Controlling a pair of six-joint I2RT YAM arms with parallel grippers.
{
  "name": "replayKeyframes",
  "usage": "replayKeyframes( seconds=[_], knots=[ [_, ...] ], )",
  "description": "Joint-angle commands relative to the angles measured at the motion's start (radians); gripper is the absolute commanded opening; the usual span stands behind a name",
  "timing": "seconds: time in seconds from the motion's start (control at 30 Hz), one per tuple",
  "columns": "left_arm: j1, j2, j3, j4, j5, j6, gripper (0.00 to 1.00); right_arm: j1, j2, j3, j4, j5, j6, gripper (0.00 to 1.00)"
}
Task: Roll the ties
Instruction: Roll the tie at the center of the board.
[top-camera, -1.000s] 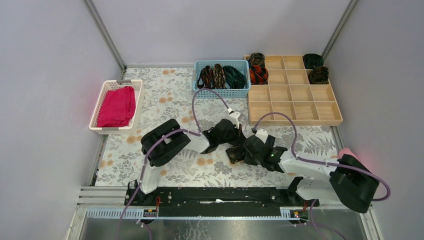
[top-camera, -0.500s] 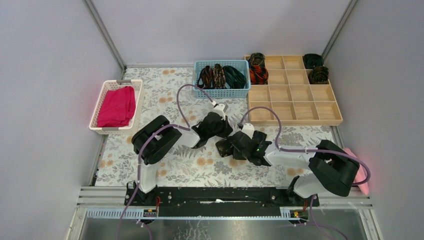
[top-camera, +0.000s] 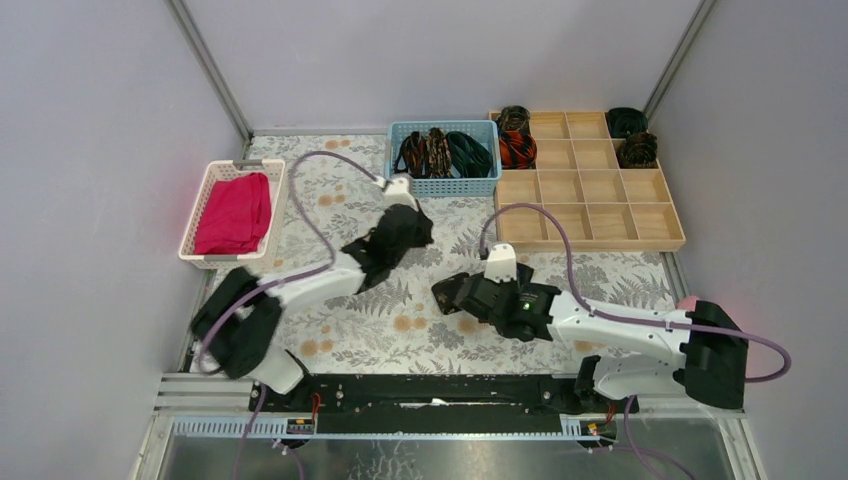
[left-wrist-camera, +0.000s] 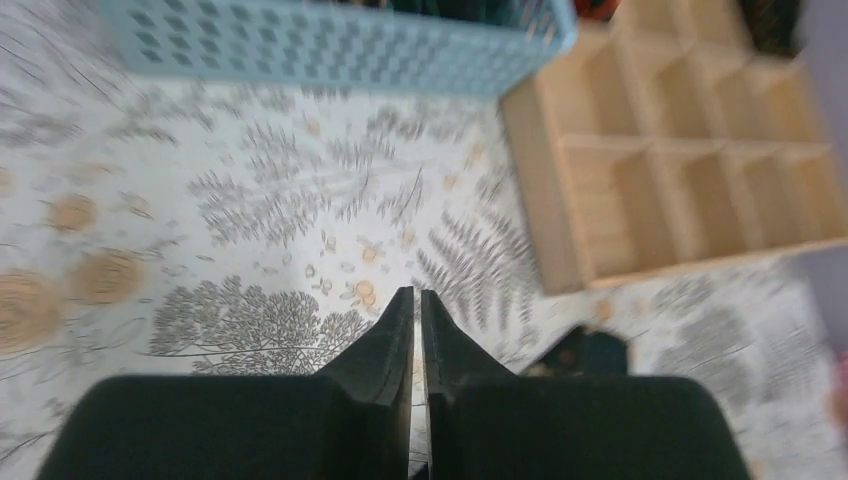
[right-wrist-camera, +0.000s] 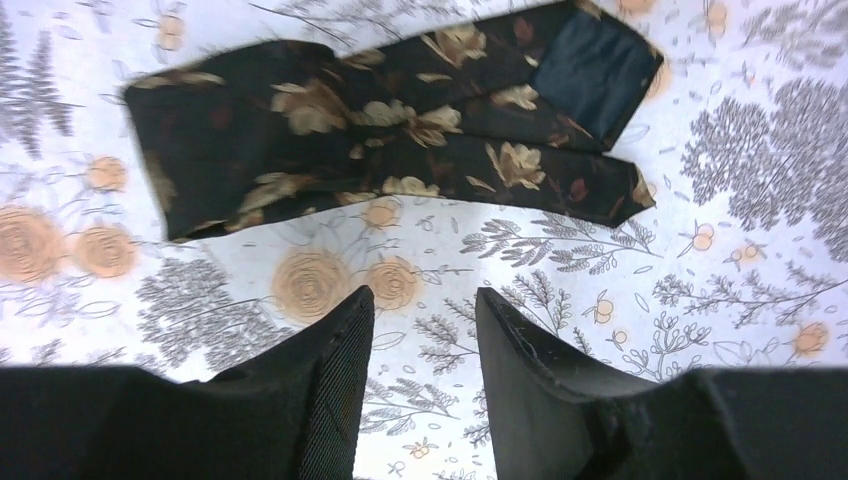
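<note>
A black tie with gold-brown flowers lies folded flat on the floral mat, just ahead of my right gripper, which is open and empty above the mat. In the top view this gripper covers most of the tie. My left gripper is shut with nothing between the fingers. It hangs over the mat short of the blue basket, up and left of the tie. Several unrolled ties lie in the basket. Rolled ties sit in the wooden tray's back compartments.
The wooden compartment tray stands at the back right, with more coils at its far right corner. A white basket with a magenta cloth stands at the left. A pink towel shows behind the right arm's base.
My left arm has swung away from the tie, up and to the left toward the blue basket. My right gripper has risen and stays over the tie.
</note>
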Motion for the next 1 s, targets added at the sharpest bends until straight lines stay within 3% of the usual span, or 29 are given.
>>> replayKeyframes(
  seconds=[0.0,0.23,0.33,0.5,0.7,0.97],
  knots=[
    [0.006,-0.258,-0.065,-0.158,-0.203,-0.091,0.12,0.077,0.080,0.139,-0.140,0.150,-0.054,0.51],
    [0.004,-0.637,-0.210,-0.347,-0.289,-0.173,0.14,0.177,0.359,0.389,-0.248,0.287,-0.132,0.71],
    [0.006,-0.729,-0.230,-0.395,-0.316,-0.168,0.18,0.196,0.455,0.466,-0.243,0.311,-0.183,0.74],
    [0.005,-0.777,-0.221,-0.440,-0.343,-0.150,0.20,0.202,0.567,0.533,-0.170,0.297,-0.284,0.77],
    [0.006,-0.783,-0.232,-0.439,-0.349,-0.133,0.20,0.199,0.670,0.566,-0.116,0.309,-0.343,0.90],
    [0.006,-0.792,-0.236,-0.437,-0.354,-0.116,0.20,0.137,0.729,0.544,-0.043,0.248,-0.359,0.91]
  ],
)
